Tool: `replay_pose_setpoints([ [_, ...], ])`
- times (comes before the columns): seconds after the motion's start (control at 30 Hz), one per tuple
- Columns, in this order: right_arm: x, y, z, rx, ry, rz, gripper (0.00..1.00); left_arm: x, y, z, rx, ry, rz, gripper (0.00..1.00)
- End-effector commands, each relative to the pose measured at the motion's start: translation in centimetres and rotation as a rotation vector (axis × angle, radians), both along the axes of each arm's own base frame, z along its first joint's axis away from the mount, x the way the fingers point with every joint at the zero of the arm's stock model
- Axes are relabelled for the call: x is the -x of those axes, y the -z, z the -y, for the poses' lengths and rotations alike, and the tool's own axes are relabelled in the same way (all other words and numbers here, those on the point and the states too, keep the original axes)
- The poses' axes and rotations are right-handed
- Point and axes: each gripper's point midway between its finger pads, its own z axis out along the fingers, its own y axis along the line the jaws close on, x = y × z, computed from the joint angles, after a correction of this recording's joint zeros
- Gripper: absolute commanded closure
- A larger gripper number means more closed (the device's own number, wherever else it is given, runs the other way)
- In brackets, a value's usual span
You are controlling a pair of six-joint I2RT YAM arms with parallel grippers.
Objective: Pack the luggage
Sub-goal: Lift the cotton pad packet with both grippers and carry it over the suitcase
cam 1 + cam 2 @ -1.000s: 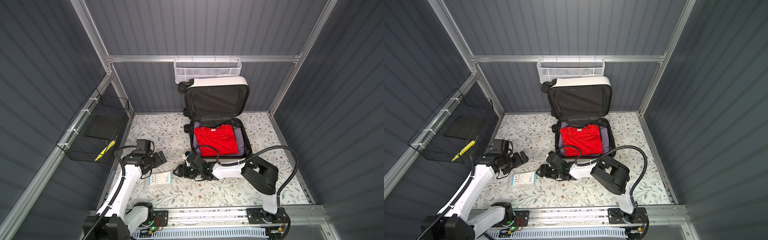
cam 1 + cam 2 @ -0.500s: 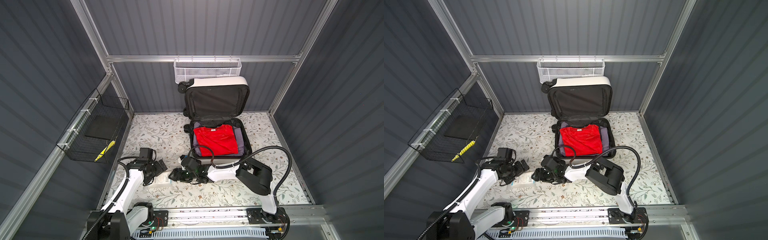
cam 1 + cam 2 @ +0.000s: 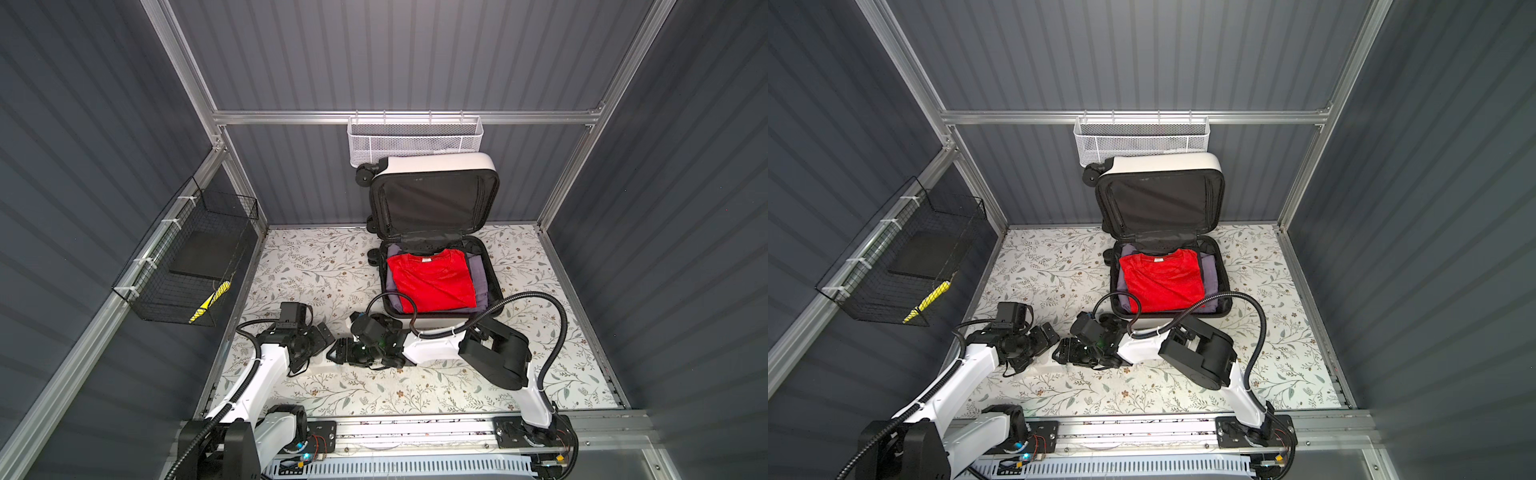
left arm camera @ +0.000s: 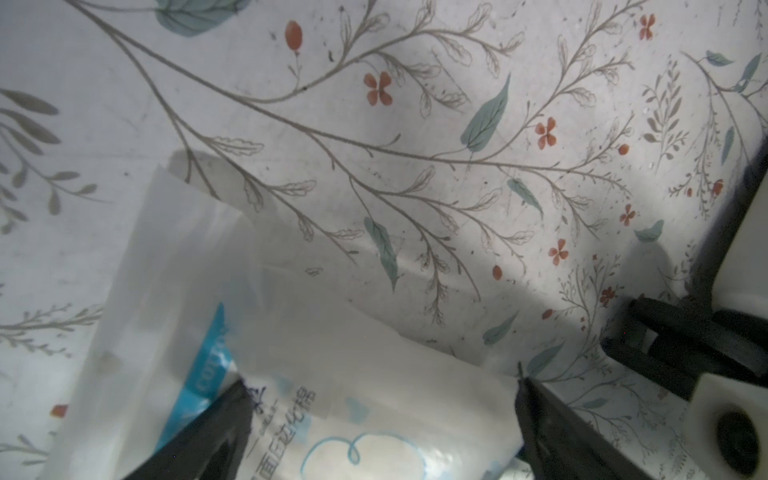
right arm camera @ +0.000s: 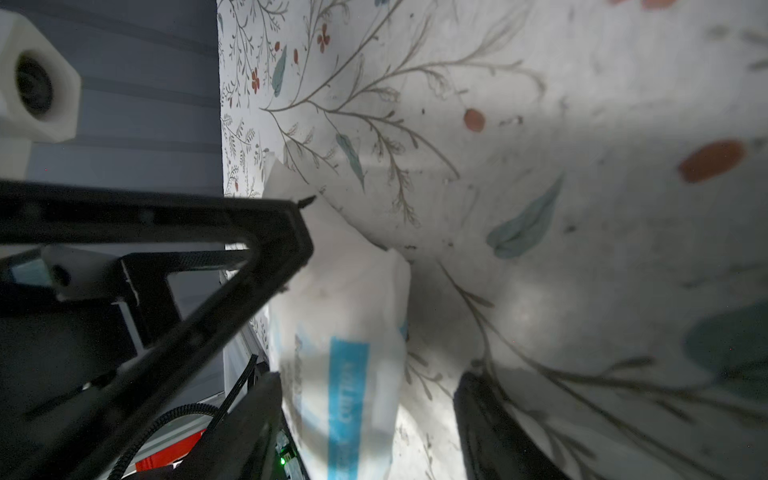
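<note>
The near-left cotton-pad pack (image 4: 374, 436) looks light, soft and slippery; pinch its full middle. Astride it, left gripper (image 4: 380, 380) and right gripper (image 5: 370, 378) stand open.

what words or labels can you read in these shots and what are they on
"COTTO…": white letters on the blue band of the white plastic pack; the end is blurred.
"边化棉": dark Chinese print on the same pack; the characters before it are blurred or covered.
White hard-shell suitcase: no text in view.
</note>
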Motion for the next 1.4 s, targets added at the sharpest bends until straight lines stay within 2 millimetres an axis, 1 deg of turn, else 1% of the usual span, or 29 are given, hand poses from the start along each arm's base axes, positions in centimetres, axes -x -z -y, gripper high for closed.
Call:
replay_pose_setpoints([
  [0.0,0.5,2.4,0.6,0.061,0.009,-0.046,0.37,0.6,1.0,0.6,0.044,0.001,-0.033,0.0],
  [0.13,0.6,1.7,0.2,0.026,-0.004,-0.043,0.51,-0.1,0.0,0.9,0.049,0.023,-0.012,0.0],
  [0.2,0.4,1.1,0.1,0.003,-0.005,-0.036,0.62,-0.5,-0.5,1.0,0.052,0.037,-0.004,0.0],
  [0.3,0.2,0.7,0.1,-0.012,-0.001,-0.029,0.72,-0.8,-1.1,1.2,0.056,0.052,0.002,0.0],
  [0.43,-0.3,0.0,0.5,-0.024,0.012,-0.02,0.84,-1.4,-2.0,1.4,0.057,0.073,0.017,0.0],
  [0.5,-0.7,-0.5,1.1,-0.028,0.026,-0.013,0.87,-2.0,-3.3,1.3,0.041,0.091,0.04,0.0],
  [0.57,-1.1,-1.2,1.8,-0.034,0.043,-0.004,0.9,-2.6,-4.7,1.1,0.021,0.11,0.061,0.0],
  [0.63,-1.6,-1.8,2.6,-0.036,0.058,0.0,0.9,-3.3,-5.8,0.9,-0.002,0.128,0.078,0.0],
  [0.7,-2.2,-2.4,3.6,-0.032,0.07,0.006,0.9,-3.7,-6.6,0.7,-0.026,0.143,0.084,0.0],
  [0.73,-2.4,-2.6,4.0,-0.026,0.073,0.008,0.9,-3.8,-6.6,0.6,-0.032,0.145,0.082,0.0],
  [0.83,-2.7,-2.5,5.2,0.006,0.075,0.018,0.9,-3.9,-6.2,0.5,-0.038,0.147,0.072,0.0],
  [0.97,-2.8,-1.7,6.5,0.032,0.079,0.01,0.89,-3.2,-4.3,0.6,-0.02,0.127,0.038,0.0],
  [1.07,-2.7,-1.8,6.8,0.021,0.079,0.004,0.89,-2.6,-3.3,0.5,-0.017,0.108,0.034,0.0],
  [1.17,-2.8,-2.6,7.0,0.01,0.074,0.015,0.89,-2.3,-2.9,0.5,-0.018,0.109,0.031,0.0],
  [1.23,-2.9,-3.6,7.1,-0.007,0.071,0.024,0.89,-2.2,-2.9,0.5,-0.02,0.113,0.026,0.0],
  [1.33,-3.3,-5.4,7.4,-0.029,0.073,0.048,0.9,-2.4,-3.6,0.5,-0.015,0.112,0.054,0.0],
  [1.37,-3.4,-5.9,7.5,-0.033,0.074,0.056,0.9,-2.6,-4.2,0.6,-0.01,0.108,0.078,0.0],
])
